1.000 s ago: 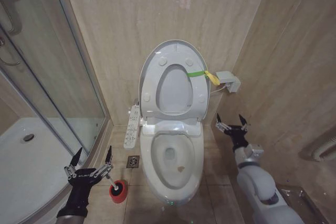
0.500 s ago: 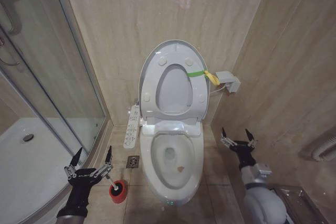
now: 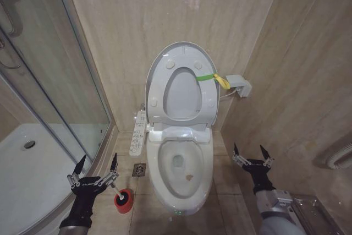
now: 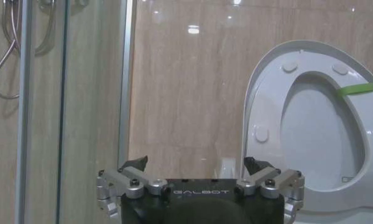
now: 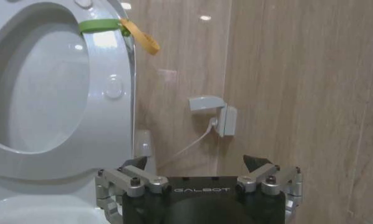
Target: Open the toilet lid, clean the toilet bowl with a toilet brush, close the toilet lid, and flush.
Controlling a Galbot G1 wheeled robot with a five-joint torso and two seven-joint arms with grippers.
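Observation:
The toilet lid (image 3: pixel 181 93) stands upright against the back wall, with a green-and-yellow strap (image 3: pixel 212 77) on its right edge. Below it the toilet bowl (image 3: pixel 161 163) lies uncovered, with a small brown spot inside. The toilet brush (image 3: pixel 114 191) stands in its red cup (image 3: pixel 124 201) on the floor left of the bowl. My left gripper (image 3: pixel 98 165) hangs open just above and left of the brush, holding nothing. My right gripper (image 3: pixel 252 153) is open and empty over the floor right of the bowl. The left wrist view shows the open left gripper (image 4: pixel 196 163) facing the lid (image 4: pixel 317 130). The right wrist view shows the open right gripper (image 5: pixel 196 162) beside the lid (image 5: pixel 43 93).
A glass shower enclosure (image 3: pixel 55 81) with a white shower tray (image 3: pixel 33 158) closes off the left. A buttoned side panel (image 3: pixel 139 132) and a floor drain (image 3: pixel 139 169) lie left of the toilet. A grey wall box (image 3: pixel 238 85) with a cable sits on the right wall.
My right arm has drawn back and down toward the lower right, away from the lid. The left gripper, brush and toilet have not moved.

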